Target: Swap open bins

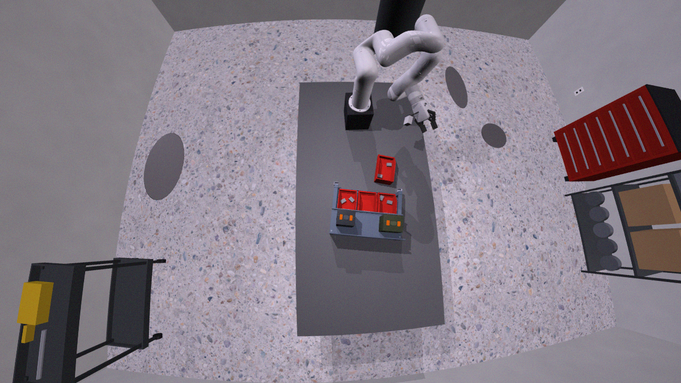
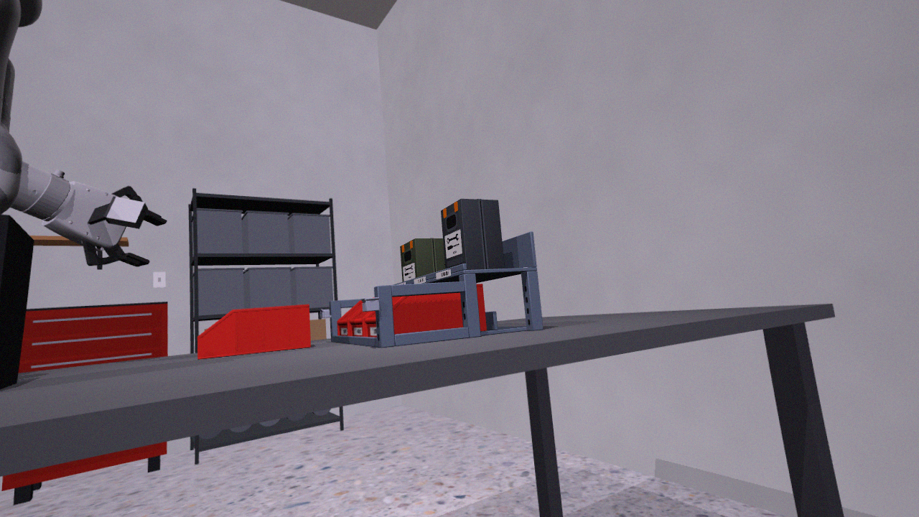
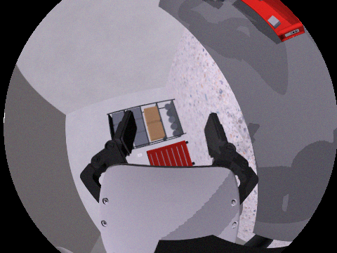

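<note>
Hovering near the table's [image 1: 333, 295] edge beside the arm's base, my gripper [image 1: 426, 121] is spread wide, holding nothing; the loose red bin [image 1: 384, 168] (parts inside) stands on the table just before the shelf [image 1: 366, 228]. Its long axis runs toward the shelf, slightly skewed; I see the low open front facing the arm's end.

Plain grey walls [image 2: 642, 128] enclose a speckled terrazzo floor [image 1: 228, 190]. A red drawer cabinet [image 1: 619, 131] stands by one wall beside a dark shelf rack [image 1: 576, 223] holding brown boxes. A black frame cart [image 1: 133, 260] with a yellow part occupies another corner.

bins' fronts open from above | upper board [image 1: 366, 223] covers rears | lone bin [image 1: 384, 168] stands just before shelf [image 1: 334, 186]
</note>
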